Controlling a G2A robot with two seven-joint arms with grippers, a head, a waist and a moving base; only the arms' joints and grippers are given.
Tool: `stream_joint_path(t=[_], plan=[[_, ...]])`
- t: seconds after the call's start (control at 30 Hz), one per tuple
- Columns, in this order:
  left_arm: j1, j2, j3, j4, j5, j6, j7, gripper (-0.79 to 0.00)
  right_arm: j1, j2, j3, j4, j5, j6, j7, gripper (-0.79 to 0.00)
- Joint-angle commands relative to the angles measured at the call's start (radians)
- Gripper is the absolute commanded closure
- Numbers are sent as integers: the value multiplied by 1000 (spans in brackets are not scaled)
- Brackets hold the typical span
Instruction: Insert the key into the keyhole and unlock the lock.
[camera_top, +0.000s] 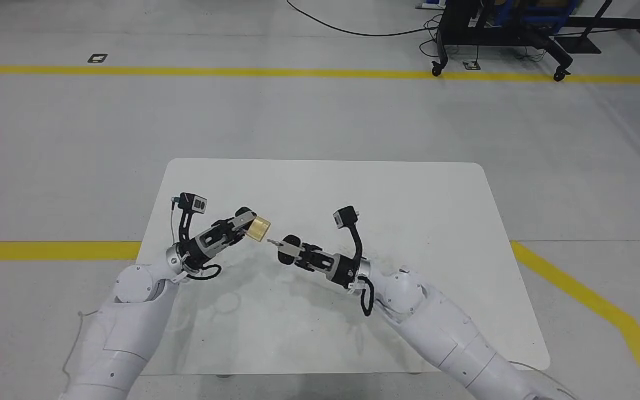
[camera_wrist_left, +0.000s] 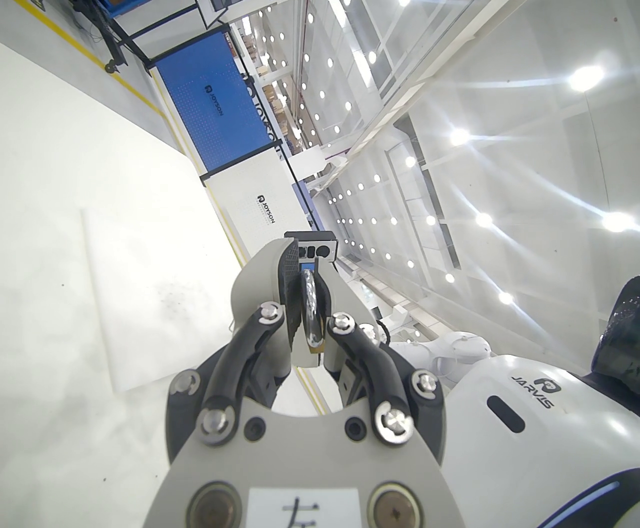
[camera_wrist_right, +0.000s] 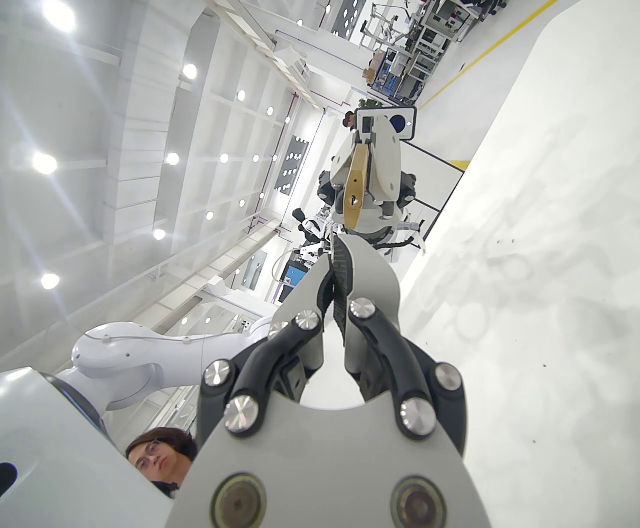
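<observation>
A brass padlock is held above the white table by my left gripper. In the left wrist view that gripper is shut on the lock's silver shackle. My right gripper is shut on a small silver key, whose tip points at the lock from a short gap away. In the right wrist view the padlock hangs just beyond my shut right gripper, with its keyhole facing me. The key is hidden between the fingers there.
Both grippers hover over the left-centre part of the table. Bare tabletop lies beside the grippers. A yellow floor line and a black wheeled frame lie far beyond the table.
</observation>
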Motion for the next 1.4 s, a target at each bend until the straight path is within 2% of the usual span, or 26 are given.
stream_joint_path(t=[0.0, 1.37], plan=[[0, 0, -1, -1, 5, -3, 1, 0, 1, -2, 2, 3, 1, 7, -2, 0], [19, -1, -2, -32, 54, -26, 38, 0, 1, -38, 31, 40, 10, 55, 19, 0]])
